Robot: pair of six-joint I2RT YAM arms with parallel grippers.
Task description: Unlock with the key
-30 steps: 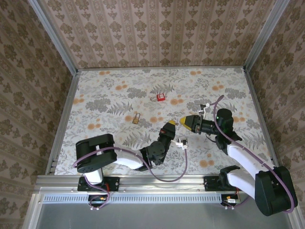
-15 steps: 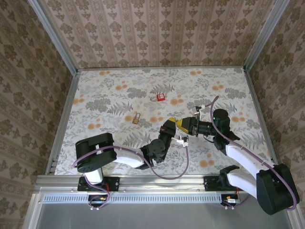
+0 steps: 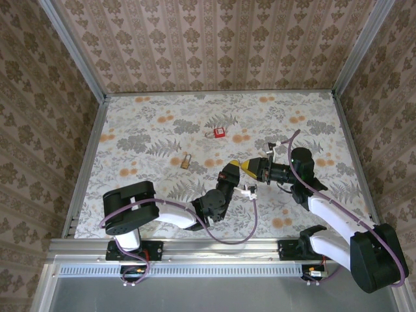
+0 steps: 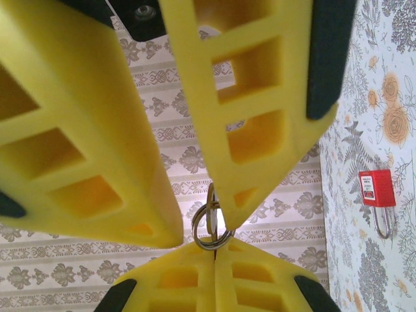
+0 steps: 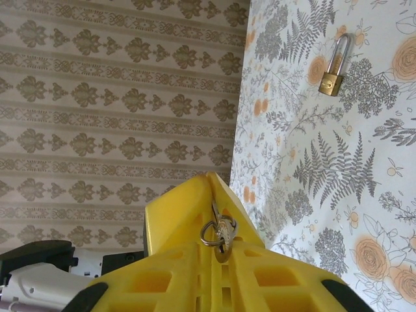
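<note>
The key on its ring stands out of the tips of my left gripper, which is shut on its blade end. The two grippers meet tip to tip above the table's middle, left gripper facing right gripper. My right gripper has its jaws narrowly apart with the key's head in the slot between them. One of its fingers touches the key; the other stands a little off it. A brass padlock and a red padlock lie flat on the table.
The floral table is walled by patterned panels on three sides. A purple cable loops under the left arm, and a small white part lies beside that arm's wrist.
My right gripper has moved left up to the left gripper's tips and narrowed its jaws around the key's head. The left arm and both padlocks have stayed put.
</note>
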